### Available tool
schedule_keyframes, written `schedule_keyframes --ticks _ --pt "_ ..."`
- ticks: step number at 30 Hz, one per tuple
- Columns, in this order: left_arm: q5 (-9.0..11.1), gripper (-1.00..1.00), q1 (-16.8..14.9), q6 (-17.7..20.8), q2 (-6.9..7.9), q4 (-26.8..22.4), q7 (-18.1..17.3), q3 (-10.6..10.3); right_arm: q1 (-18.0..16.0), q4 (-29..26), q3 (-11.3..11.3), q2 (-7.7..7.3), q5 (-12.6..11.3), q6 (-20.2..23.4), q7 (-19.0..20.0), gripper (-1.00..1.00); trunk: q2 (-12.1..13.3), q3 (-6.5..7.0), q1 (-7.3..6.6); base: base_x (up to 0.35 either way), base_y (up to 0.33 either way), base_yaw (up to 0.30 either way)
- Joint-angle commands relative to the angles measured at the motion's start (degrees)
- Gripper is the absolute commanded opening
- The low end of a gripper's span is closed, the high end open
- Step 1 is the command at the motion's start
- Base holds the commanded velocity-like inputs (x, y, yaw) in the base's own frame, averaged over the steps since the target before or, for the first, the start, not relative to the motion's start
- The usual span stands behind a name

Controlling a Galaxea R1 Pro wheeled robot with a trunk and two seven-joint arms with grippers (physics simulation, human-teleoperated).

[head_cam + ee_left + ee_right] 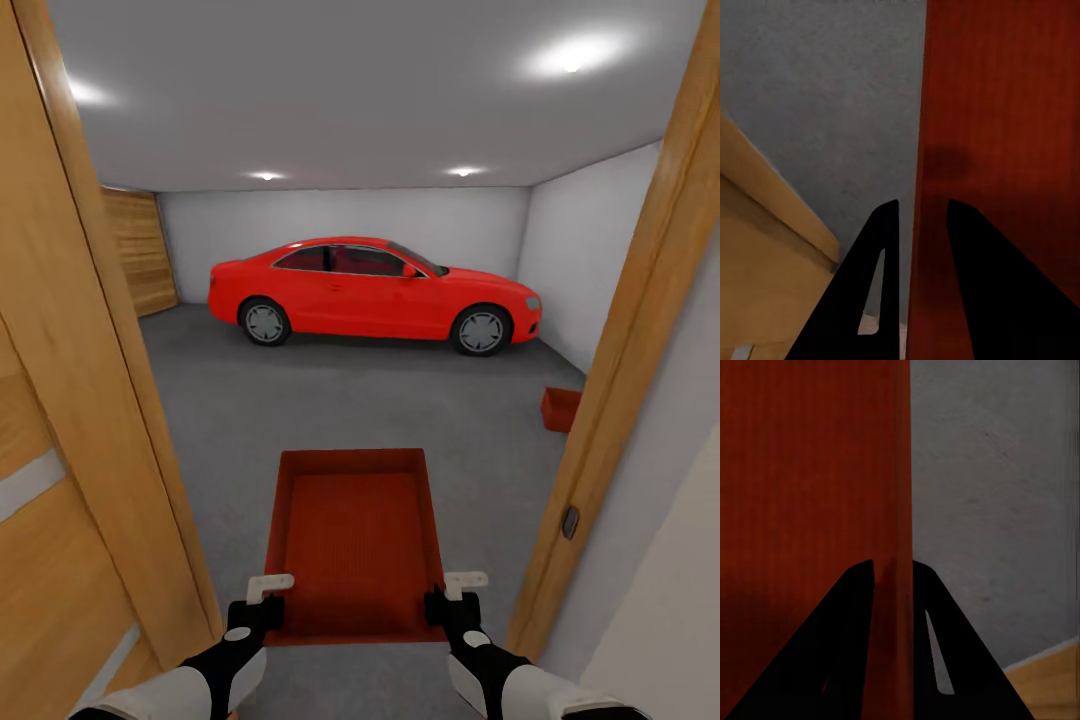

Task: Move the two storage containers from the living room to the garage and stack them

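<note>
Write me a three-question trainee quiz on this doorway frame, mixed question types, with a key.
1. True or false: both grippers clamp walls of the held container.
2. Where is the second container? A) on the car's roof B) on the garage floor at the right, partly hidden by the door frame C) inside the held one
3. Fill in: the red car is parked against the ___ wall.

Key: 1 true: the left gripper and right gripper each straddle a side wall. 2 B. 3 far.
</note>
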Motion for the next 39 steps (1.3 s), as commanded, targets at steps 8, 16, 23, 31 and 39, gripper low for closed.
schedule_keyframes --ticks 8,16,23,31,39 --pt "0.17 -1.0 -0.04 -1.53 -0.01 -0.07 1.04 -0.2 -0.07 0.28 -2.77 1.4 -2.09 -0.43 -0.37 -1.0 -0.1 -0.1 0.04 0.233 0.207 -0.219" --pt "0.17 -1.0 -0.05 -1.53 -0.01 -0.05 1.04 -0.2 -0.07 0.28 -2.77 1.4 -2.08 -0.43 -0.36 -1.0 -0.1 -0.1 0.04 0.245 0.225 -0.027" --pt "0.17 -1.0 -0.06 -1.53 -0.01 -0.07 1.04 -0.2 -0.07 0.28 -2.77 1.4 -2.16 -0.43 -0.43 -1.0 -0.1 -0.1 0.04 0.183 0.161 -0.099" --pt "0.17 -1.0 -0.05 -1.53 -0.01 -0.06 1.04 -0.2 -0.07 0.28 -2.79 1.4 -2.15 -0.43 -0.39 -1.0 -0.1 -0.1 0.04 0.01 0.008 -0.149" --pt "0.17 -1.0 -0.04 -1.53 -0.01 -0.06 1.04 -0.23 -0.07 0.28 -2.77 1.4 -2.11 -0.43 -0.36 -1.0 -0.1 -0.1 0.04 0.0 0.0 -0.008"
